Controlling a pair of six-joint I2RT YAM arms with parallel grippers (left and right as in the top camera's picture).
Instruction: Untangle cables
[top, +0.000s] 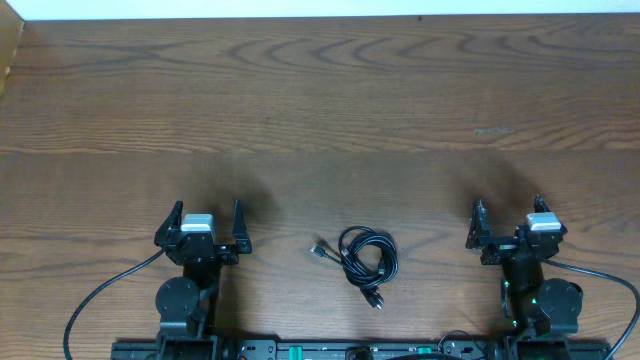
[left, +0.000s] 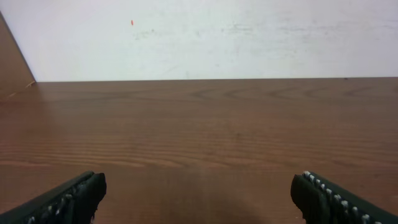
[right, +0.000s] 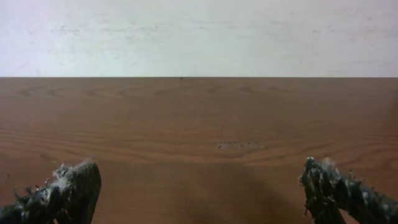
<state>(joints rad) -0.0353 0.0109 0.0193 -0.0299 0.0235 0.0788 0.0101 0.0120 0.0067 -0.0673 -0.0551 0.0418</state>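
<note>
The cables (top: 366, 258) lie as one small bundle on the brown wooden surface (top: 320, 100), near its near edge and between the two arms, touching neither. They are thin black cords wound into a few overlapping loops, roughly round in outline, with the strands crossing one another on the right side. One short tail with a small plug end (top: 320, 249) sticks out to the left of the loops, and another plug end (top: 376, 298) trails off toward the near side. How many separate cords make up the bundle cannot be told from overhead.

The left tool (top: 208, 207) sits well to the left of the bundle, its jaws spread wide with nothing between them. Its wrist view shows the two dark fingers (left: 74, 196) far apart over bare wood. The right tool (top: 508, 204) sits well to the right, likewise spread wide and holding nothing. Its fingers (right: 71, 186) look fuzzy and frayed in the wrist view. Neither wrist view shows the cords, only the surface running to a pale wall (left: 199, 37) at the far side.
</note>
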